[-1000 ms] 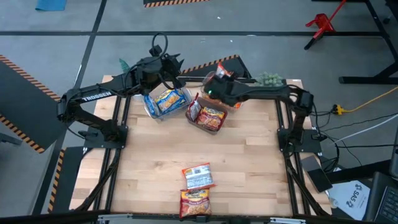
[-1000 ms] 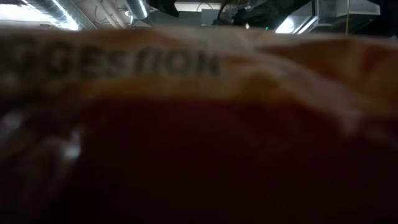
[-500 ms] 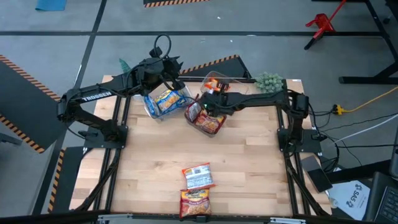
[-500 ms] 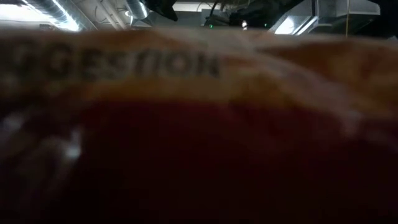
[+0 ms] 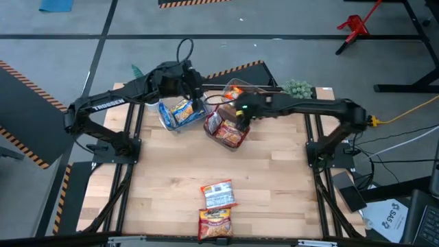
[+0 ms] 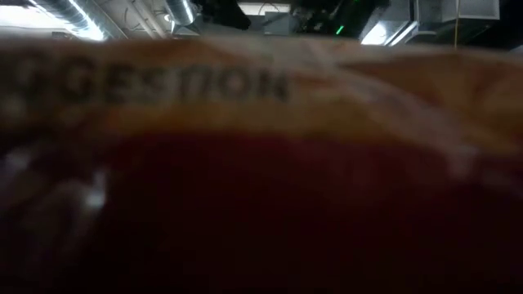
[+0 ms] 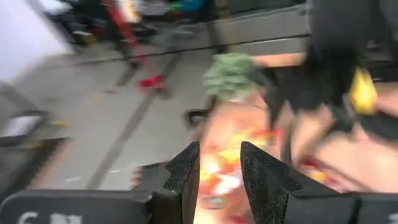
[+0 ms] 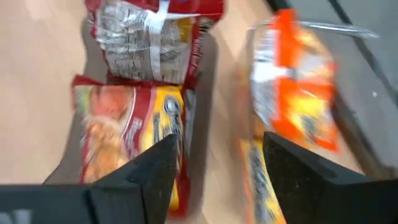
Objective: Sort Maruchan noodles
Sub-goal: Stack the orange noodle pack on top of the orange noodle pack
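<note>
Clear bins at the table's far side hold Maruchan noodles: blue-yellow packets (image 5: 180, 111), red packets (image 5: 228, 130) and orange packets (image 5: 235, 89). My right gripper (image 5: 234, 118) hangs open above the red packets (image 8: 134, 130), with an orange packet (image 8: 298, 93) just beyond it; nothing is between its fingers (image 8: 149, 168). My left gripper (image 5: 197, 96) hovers between the blue-yellow bin and the orange bin. Its fingers (image 7: 186, 168) stand a little apart with nothing plainly between them. A red-white packet (image 5: 218, 194) and a red packet (image 5: 215, 223) lie flat near the front edge.
A green bushy object (image 5: 298, 87) sits at the table's far right corner. A blurred orange-red packet (image 6: 261, 163) right at the lens blocks the low view. Bare wood (image 5: 274, 178) lies between the bins and the two front packets.
My right gripper has moved from the orange bin toward the near edge, to above the red packets, and has tipped further down. The orange packet it carried now lies in its bin. My left gripper has turned toward the table's right.
</note>
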Controlling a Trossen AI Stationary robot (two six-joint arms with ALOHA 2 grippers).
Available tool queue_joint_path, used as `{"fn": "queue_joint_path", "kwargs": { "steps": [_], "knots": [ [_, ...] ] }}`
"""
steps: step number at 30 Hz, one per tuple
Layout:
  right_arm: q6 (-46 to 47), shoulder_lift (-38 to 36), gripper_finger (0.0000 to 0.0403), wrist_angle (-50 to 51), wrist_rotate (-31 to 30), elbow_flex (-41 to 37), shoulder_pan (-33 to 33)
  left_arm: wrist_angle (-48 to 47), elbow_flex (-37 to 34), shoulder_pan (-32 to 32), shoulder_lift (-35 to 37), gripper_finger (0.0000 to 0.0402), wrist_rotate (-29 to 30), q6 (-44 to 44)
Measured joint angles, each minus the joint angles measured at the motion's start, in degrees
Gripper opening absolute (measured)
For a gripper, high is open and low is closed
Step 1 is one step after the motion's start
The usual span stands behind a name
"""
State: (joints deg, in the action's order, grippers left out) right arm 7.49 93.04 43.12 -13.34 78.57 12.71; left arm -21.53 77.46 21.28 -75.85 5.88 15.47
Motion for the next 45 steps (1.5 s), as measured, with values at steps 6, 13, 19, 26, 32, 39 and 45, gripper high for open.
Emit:
{"fn": "queue_joint_path", "kwargs": {
  "steps": [6,13,19,26,32,39,45],
  "knots": [
    [8.11,-14.83,0.0229,8.44,-1.01,0.04,0.02,5.32,-2.57,1.79,-6.66,0.0110,-8.96,3.50],
    [13.66,-24.57,0.0230,14.28,-4.68,0.06,0.00,12.22,-2.61,1.57,-18.46,0.0110,-12.44,9.37],
    [17.85,-27.35,0.0230,20.41,-4.98,0.04,0.00,12.45,-2.61,1.68,-23.15,0.0110,-13.36,16.22],
    [18.18,-27.24,0.0230,22.43,-4.85,0.04,0.00,13.33,-2.61,2.61,-23.54,0.0110,-9.55,24.13],
    [18.17,-27.19,0.0230,22.52,-4.83,0.01,0.00,13.82,-2.57,4.99,-24.18,0.0110,-10.44,24.21],
    [17.98,-27.19,0.0230,22.54,-4.61,0.01,0.00,17.20,-2.61,6.61,-24.66,0.0110,-8.64,23.16],
    [17.98,-27.19,0.0230,22.53,-4.61,0.01,0.00,24.11,-2.57,5.00,-24.62,0.0110,3.52,20.63]
  ]
}}
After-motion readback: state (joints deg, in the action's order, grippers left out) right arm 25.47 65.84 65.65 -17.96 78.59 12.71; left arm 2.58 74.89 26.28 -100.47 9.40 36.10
